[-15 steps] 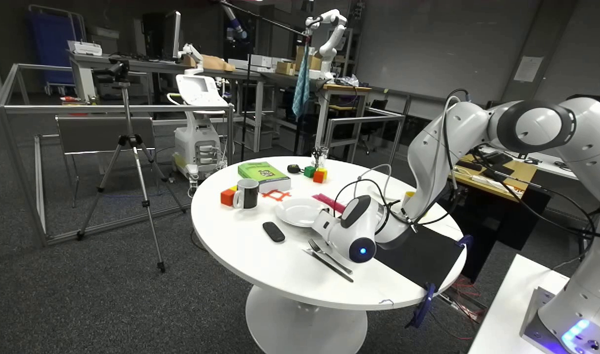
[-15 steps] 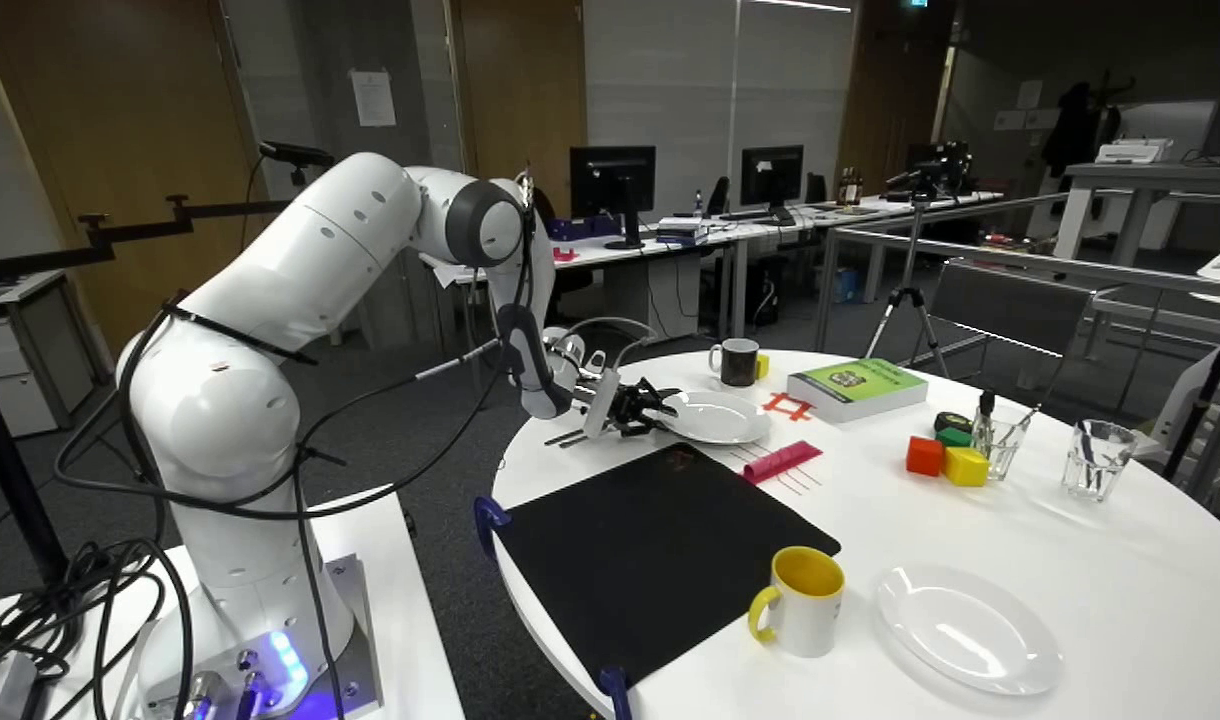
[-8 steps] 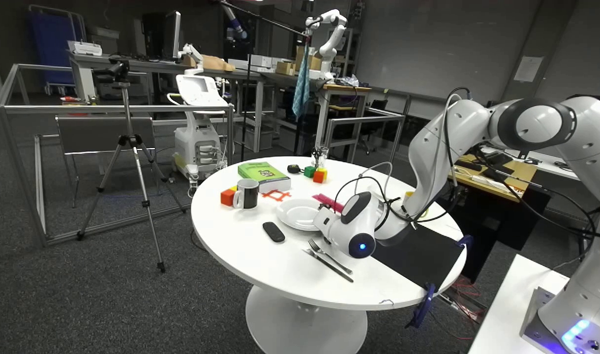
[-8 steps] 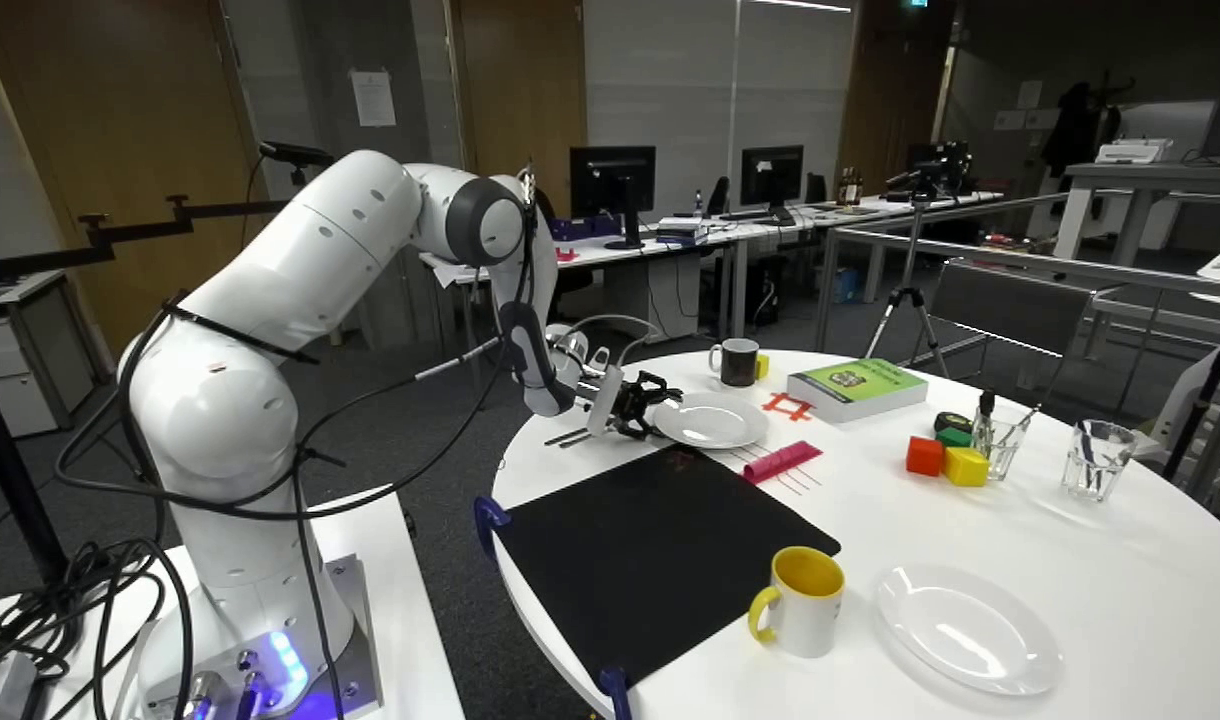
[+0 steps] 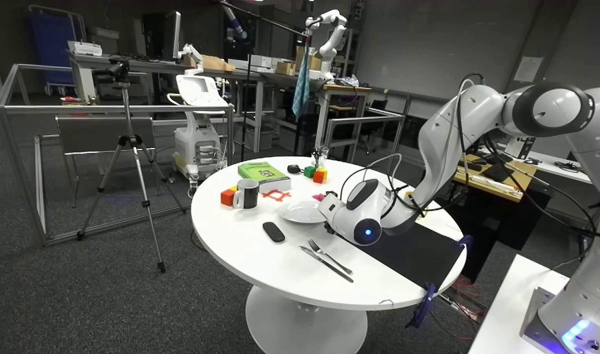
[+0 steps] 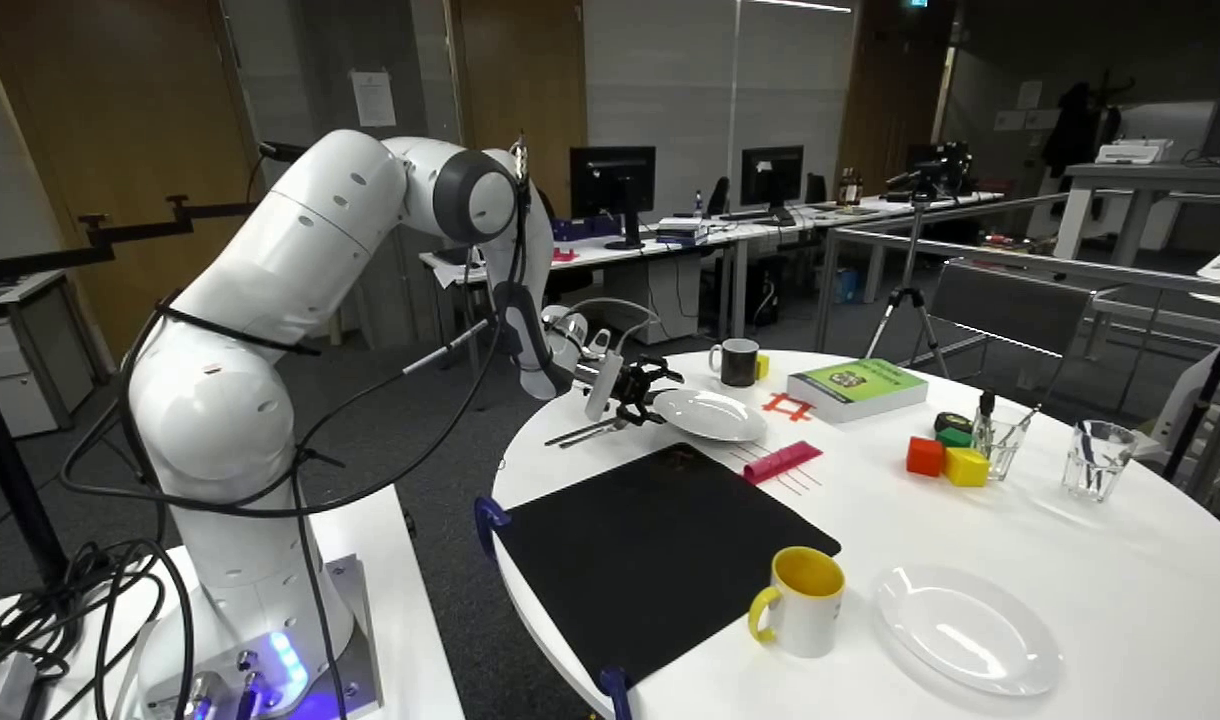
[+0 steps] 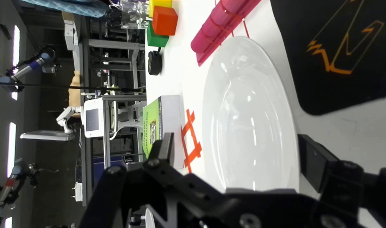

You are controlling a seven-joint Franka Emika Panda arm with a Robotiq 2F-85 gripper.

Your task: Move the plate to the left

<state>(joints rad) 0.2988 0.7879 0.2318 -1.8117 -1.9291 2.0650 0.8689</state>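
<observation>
Tipped up at the gripper (image 7: 236, 141) since half a second ago, the white plate (image 6: 715, 416) slopes down to the tabletop (image 6: 850, 500) beyond. Fingers (image 7: 318, 163) stand wide apart, above and below its raised rim, without pinching it. "CRACKING" and "INTERVIEW" read on the green book (image 7: 152, 128). Open tabletop lies toward the black mug (image 5: 251, 197); a narrow strip parts plate from black mat (image 6: 660, 560).

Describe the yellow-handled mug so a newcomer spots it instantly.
On the round white table, find the black placemat. Between it and a white plate stands the yellow-handled mug. Its yellow inside sets it apart from the black-and-white mug.
</observation>
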